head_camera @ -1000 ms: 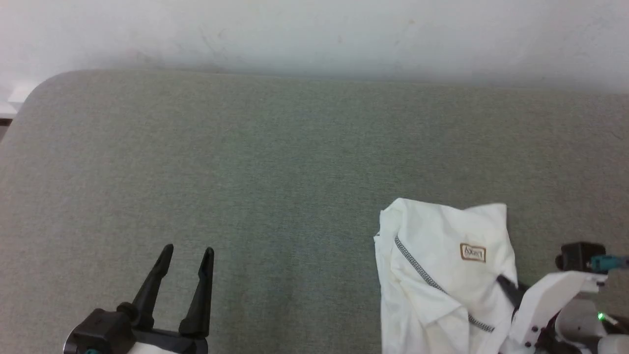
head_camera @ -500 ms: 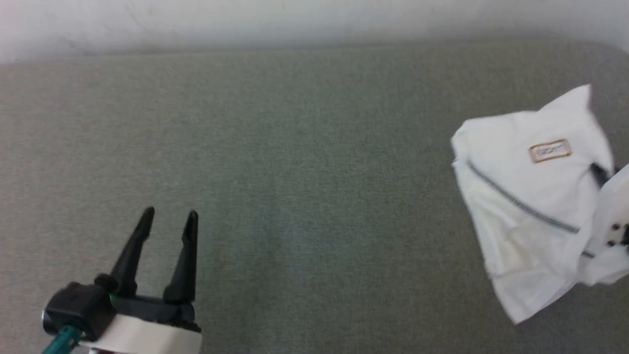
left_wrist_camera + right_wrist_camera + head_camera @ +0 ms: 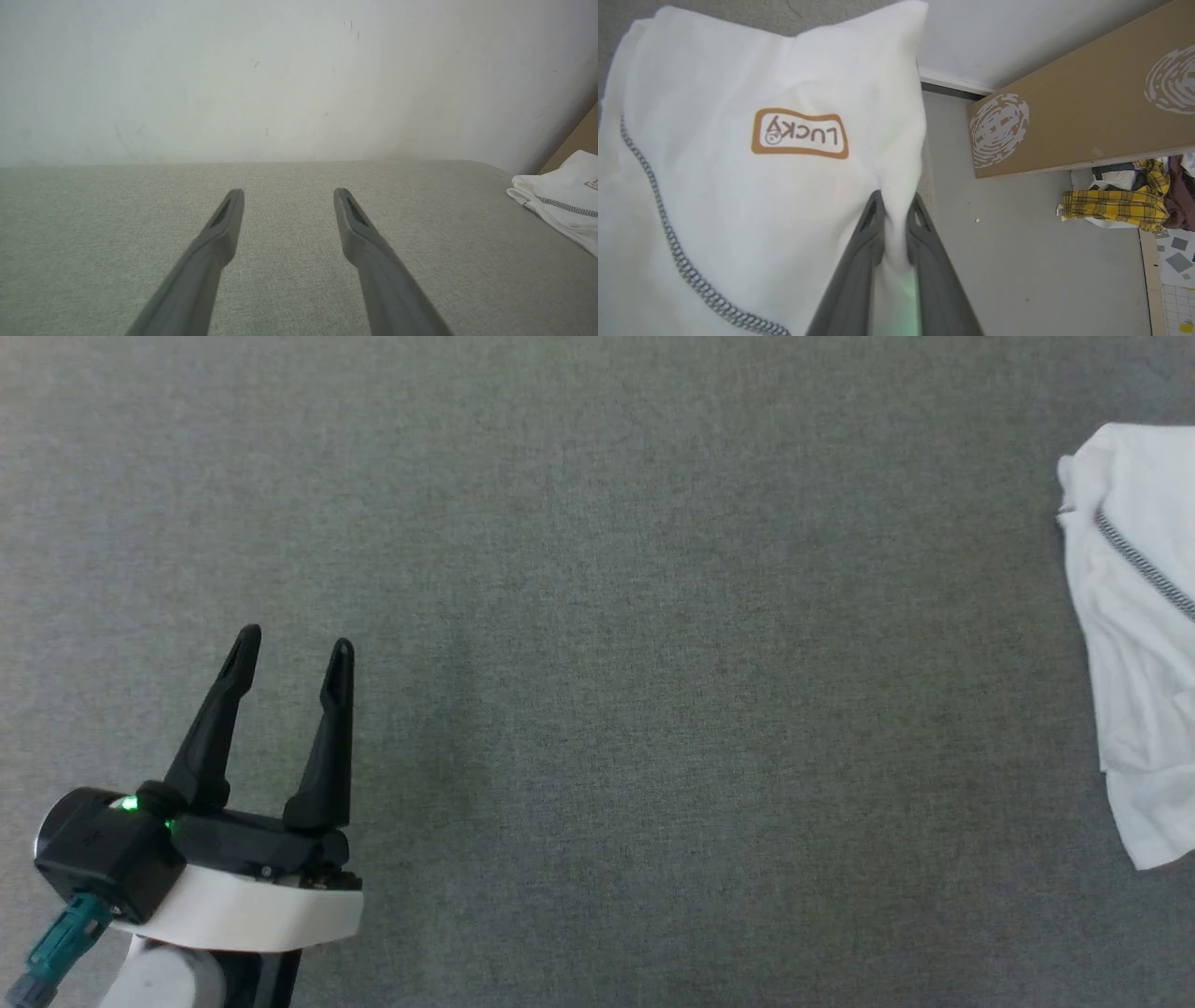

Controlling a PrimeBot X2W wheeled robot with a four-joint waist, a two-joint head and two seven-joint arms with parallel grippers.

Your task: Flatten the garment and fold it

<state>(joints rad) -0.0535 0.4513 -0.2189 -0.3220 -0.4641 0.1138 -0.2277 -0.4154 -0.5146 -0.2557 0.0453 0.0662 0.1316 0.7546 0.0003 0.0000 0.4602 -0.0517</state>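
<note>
The garment (image 3: 1134, 644) is a white bunched shirt at the right edge of the head view, with a grey-black zigzag seam. In the right wrist view the garment (image 3: 738, 186) shows a brown-outlined logo patch (image 3: 799, 133), and my right gripper (image 3: 896, 207) is shut on a fold of its fabric. The left wrist view catches the garment (image 3: 563, 205) at the far right of the surface. My left gripper (image 3: 291, 651) stands open at the lower left above bare grey cloth, far from the shirt. Its fingers (image 3: 224, 219) are spread wide with nothing between them.
The grey fabric surface (image 3: 607, 663) spreads between the two arms. A white wall (image 3: 280, 79) stands behind it. Off its right side lie a brown cardboard sheet (image 3: 1083, 98), a pile of yellow plaid clothes (image 3: 1120, 205) and grey floor (image 3: 1017, 261).
The head camera has swung left and down, so the shirt has slid to the picture's right edge and the wall has left it. Both grippers hold their states.
</note>
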